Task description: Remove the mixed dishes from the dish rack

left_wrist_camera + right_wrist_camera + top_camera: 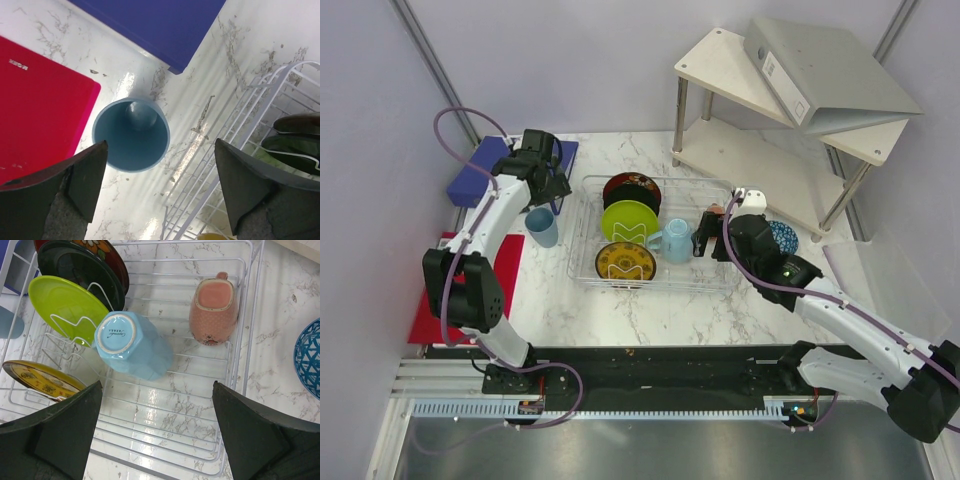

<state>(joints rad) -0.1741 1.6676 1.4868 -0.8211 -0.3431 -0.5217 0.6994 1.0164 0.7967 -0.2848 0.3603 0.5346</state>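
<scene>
The wire dish rack (584, 214) sits mid-table. It holds a dark red-black floral plate (632, 187), a glossy black plate (75, 270), a lime green plate (628, 220), a yellow-brown plate (625, 262), an upturned light-blue mug (676, 241) and a pink mug (214, 310). A blue cup (542, 227) stands upright on the table left of the rack. A small blue patterned dish (782, 236) lies right of the rack. My left gripper (160, 150) is open and empty above the blue cup (131, 135). My right gripper (156, 390) is open and empty over the rack's right half (252, 315).
A white two-tier shelf (770, 130) with a grey binder (820, 70) stands at the back right. A blue board (480, 175) and a red board (440, 290) lie at the table's left side.
</scene>
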